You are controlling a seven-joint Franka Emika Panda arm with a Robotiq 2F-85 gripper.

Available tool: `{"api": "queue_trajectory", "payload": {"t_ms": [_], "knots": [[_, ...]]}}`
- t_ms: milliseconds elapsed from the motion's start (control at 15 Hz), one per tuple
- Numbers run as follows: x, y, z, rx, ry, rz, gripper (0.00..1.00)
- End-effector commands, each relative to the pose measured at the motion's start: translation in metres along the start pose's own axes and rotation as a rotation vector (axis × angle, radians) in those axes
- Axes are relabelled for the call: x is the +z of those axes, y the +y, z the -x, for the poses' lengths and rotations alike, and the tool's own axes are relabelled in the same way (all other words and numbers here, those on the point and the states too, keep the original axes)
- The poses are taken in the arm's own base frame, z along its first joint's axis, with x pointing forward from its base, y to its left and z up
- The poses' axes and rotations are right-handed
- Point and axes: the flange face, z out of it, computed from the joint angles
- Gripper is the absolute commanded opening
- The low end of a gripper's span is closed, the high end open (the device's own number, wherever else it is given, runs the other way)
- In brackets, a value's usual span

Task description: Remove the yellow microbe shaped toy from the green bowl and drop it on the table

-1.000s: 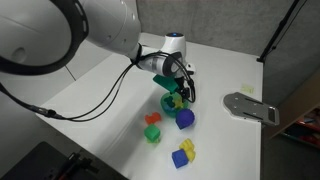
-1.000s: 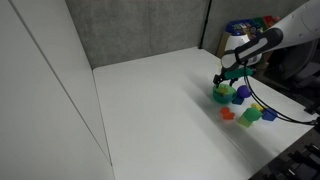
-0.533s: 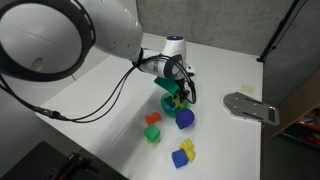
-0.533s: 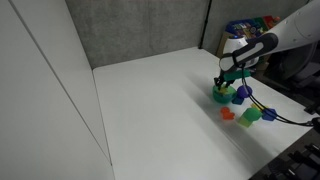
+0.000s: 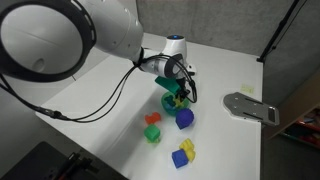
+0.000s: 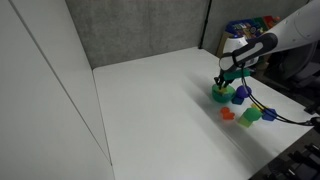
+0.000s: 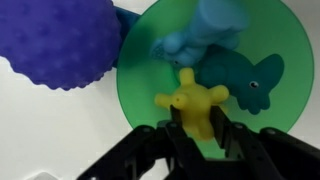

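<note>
White table fills an exterior view, and my gripper is dipped into the green bowl. A blue spiky ball sits just beside the bowl. A red-orange toy, a green block, a yellow toy and a blue block lie nearer the front edge, and a grey metal plate rests off to one side. The bare stretch on the side away from the ball looks to me like the safest drop zone.

Seen against the grey wall, the bowl stands among the toys toward one end of the table. A broad open run of tabletop leads away from it, so I have plenty of room that way and little on the crowded side.

On the wrist view, the yellow microbe toy lies inside the bowl near the rim closest to me. It touches a teal toy, with a pale blue toy beyond. My fingers stand on either side of its lower arm and seem to touch it, but I cannot tell whether they are truly clamped.

I would make sure the squeeze lands on the body rather than a stubby arm. Then I would lift straight up until clear of the rim, so no neighbour is dragged and the bowl does not tip, swing toward the open side, and let go low.
</note>
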Motion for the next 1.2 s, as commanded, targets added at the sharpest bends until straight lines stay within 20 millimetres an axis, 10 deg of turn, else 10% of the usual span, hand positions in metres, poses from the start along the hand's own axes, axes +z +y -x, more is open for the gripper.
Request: {"api": "queue_trajectory", "payload": {"t_ms": [0, 667, 1133], "knots": [[-0.012, -0.001, -0.005, 0.006, 0.019, 0.01, 0.11], [-0.085, -0.02, 0.0, -0.016, 0.063, -0.038, 0.1], [-0.144, -0.083, 0.028, -0.127, 0.09, -0.11, 0.1]]}}
